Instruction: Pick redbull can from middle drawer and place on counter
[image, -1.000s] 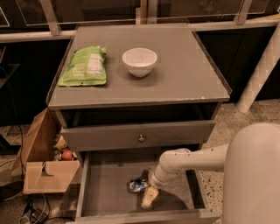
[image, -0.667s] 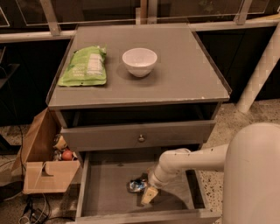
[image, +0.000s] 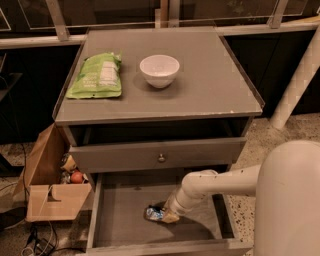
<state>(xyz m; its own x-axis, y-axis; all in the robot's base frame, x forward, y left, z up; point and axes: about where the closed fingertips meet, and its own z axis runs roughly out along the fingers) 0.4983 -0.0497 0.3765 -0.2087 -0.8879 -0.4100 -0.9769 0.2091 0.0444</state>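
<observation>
**Gripper (image: 170, 216) edged in since a second ago**

Pale gripper has shifted slightly far-left. The small slim silver-and-blue redbull can (image: 154, 213) hasn't moved: it's on the flat grey floor of the open middle drawer (image: 125, 205), near centre. The gripper touches its right end; open or clamped, cannot tell. Step, I'd judge: the grasp. Next needs a firm hold, then a lift clear of the upper drawer front (image: 200, 152) to the flat grey counter (image: 210, 85). No readable text on the can or the green snack bag (image: 96, 76).

Warm, dim light from above is brightest on the desk (image: 210, 85) and white bowl (image: 159, 70). The pincer (image: 169, 216) sits low in the shadowed drawer (image: 120, 210), by a glint on the can (image: 152, 213).
</observation>
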